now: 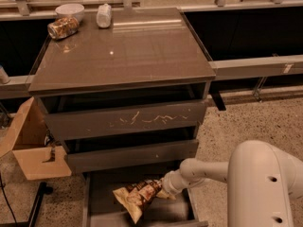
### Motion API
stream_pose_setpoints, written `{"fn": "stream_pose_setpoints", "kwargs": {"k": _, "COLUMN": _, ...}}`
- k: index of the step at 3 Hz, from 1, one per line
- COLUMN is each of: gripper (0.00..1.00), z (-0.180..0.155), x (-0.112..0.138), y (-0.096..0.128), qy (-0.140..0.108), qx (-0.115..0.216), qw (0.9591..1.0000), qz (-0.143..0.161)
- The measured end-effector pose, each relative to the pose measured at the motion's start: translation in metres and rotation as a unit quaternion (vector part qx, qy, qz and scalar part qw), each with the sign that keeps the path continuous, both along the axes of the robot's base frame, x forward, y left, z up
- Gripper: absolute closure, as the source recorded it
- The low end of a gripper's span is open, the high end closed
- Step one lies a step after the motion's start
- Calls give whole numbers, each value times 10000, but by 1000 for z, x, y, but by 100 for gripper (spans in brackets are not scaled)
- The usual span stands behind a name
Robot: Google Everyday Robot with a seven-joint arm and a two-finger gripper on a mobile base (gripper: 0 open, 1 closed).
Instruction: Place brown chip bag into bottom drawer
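the brown chip bag (pixel 139 195) is hanging tilted over the open bottom drawer (pixel 100 193), its right end is sitting in the gripper (pixel 164 189) and its lower left corner is pointing down toward the drawer floor. whether that corner is touching the floor is not clear. the gripper is closing tight on the right end of the bag, holding nothing else, and it is sitting just above the drawer's right half. the white arm (pixel 204 170) is reaching in from the right, low and nearly level, with the robot's rounded body filling the lower right corner.

the bottom drawer is standing pulled out, showing its flat dark floor and thin side rails. right above it the plain middle drawer (pixel 132 156) is standing pulled out a little, and above that the top drawer (pixel 94 122) is showing pale scratches across its front.

on the cabinet's glossy brown surface (pixel 128 56), at the far left corner, a shiny can (pixel 62 27) is lying on its side beside a white bowl (pixel 70 10), with a small white packet (pixel 103 16) standing just to their right. an open cardboard box (pixel 35 161) is sitting on the speckled floor (pixel 246 122) to the left of the cabinet.
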State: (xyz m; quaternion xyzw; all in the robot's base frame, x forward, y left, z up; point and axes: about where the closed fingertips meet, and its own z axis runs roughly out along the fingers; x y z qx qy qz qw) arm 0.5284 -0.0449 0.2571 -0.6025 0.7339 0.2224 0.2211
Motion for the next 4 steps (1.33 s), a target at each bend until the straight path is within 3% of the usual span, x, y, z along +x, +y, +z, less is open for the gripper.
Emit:
{"fn": "stream_pose_setpoints", "kwargs": {"k": 1, "gripper": 100, "z": -33, "x": -5, "y": 15, "qy": 136, "qx": -34, "qw": 9998, "qz": 162}}
{"fn": "stream_pose_setpoints", "kwargs": {"k": 2, "gripper": 100, "z": -33, "x": -5, "y": 15, "qy": 136, "qx": -34, "qw": 9998, "qz": 162}}
{"fn": "stream_pose_setpoints", "kwargs": {"k": 4, "gripper": 100, "z": -44, "x": 2, "y": 17, "qy": 7, "qx": -109, "qw": 9999, "qz": -90}}
